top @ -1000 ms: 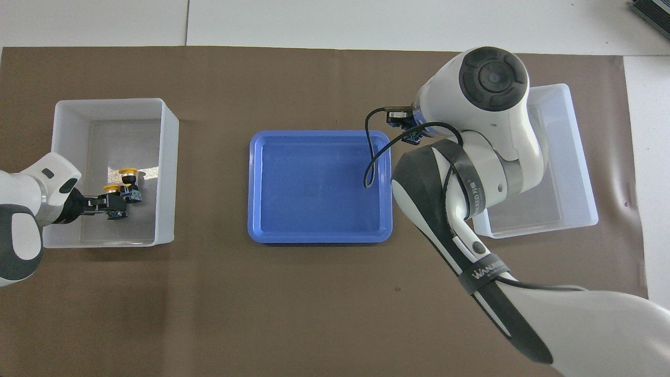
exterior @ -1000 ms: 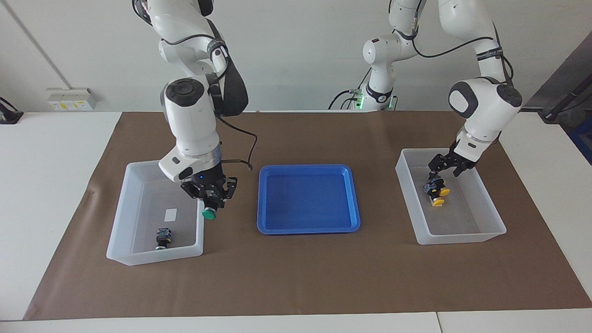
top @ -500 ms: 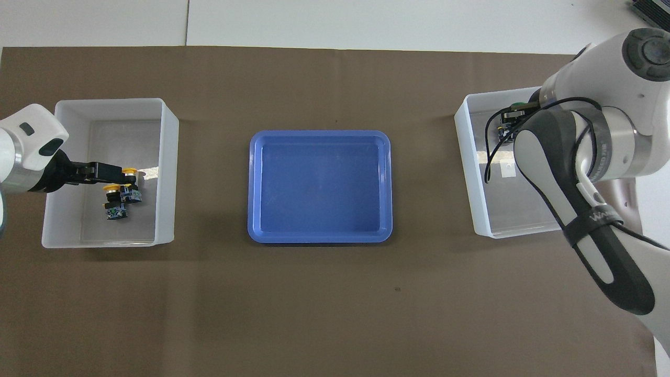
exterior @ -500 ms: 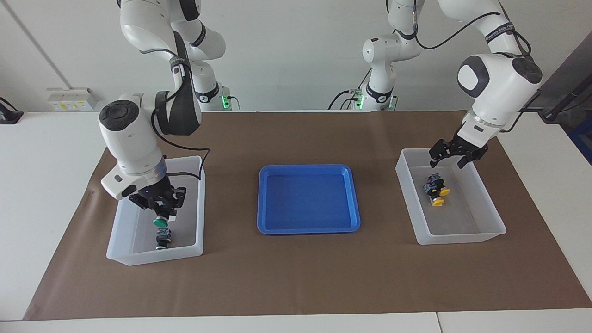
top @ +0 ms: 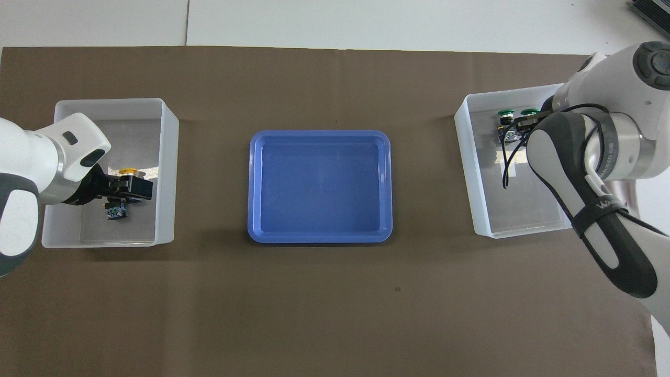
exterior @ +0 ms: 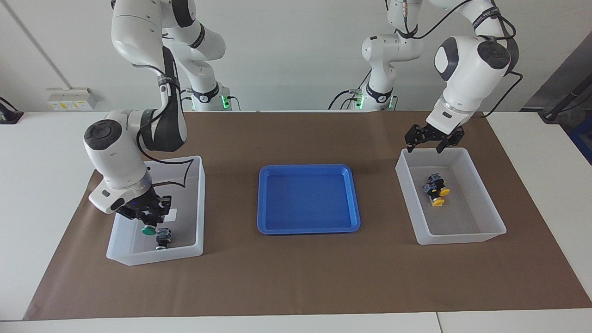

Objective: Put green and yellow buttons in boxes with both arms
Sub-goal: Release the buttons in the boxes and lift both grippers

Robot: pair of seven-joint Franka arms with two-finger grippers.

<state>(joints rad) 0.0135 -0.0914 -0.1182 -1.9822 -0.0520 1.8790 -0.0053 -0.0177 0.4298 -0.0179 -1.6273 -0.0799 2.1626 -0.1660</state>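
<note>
At the right arm's end, my right gripper (exterior: pixel 148 222) is low inside a translucent box (exterior: pixel 200 203), shut on a green button (exterior: pixel 149 230) with its cap down. A second green button (exterior: pixel 163 237) lies just beside it on the box floor. From overhead, the two green caps (top: pixel 529 111) (top: pixel 505 112) sit side by side by the right gripper (top: pixel 523 121) in that box (top: pixel 466 157). My left gripper (exterior: pixel 428 143) hangs open and empty over the middle of the other box (exterior: pixel 462 238). Two yellow buttons (exterior: pixel 437 189) lie together on its floor. Overhead, the left gripper (top: pixel 137 188) partly covers the yellow buttons (top: pixel 127 171).
A shallow blue tray (exterior: pixel 309 199) lies empty between the two boxes on the brown mat (exterior: pixel 296 277). The mat stretches bare toward the table edge farthest from the robots. A cable loops from the right wrist over the box's robot-side part.
The right arm swung from beside the blue tray into its box and lowered the green button next to the other. The left gripper lifted off the yellow buttons and moved toward the blue tray.
</note>
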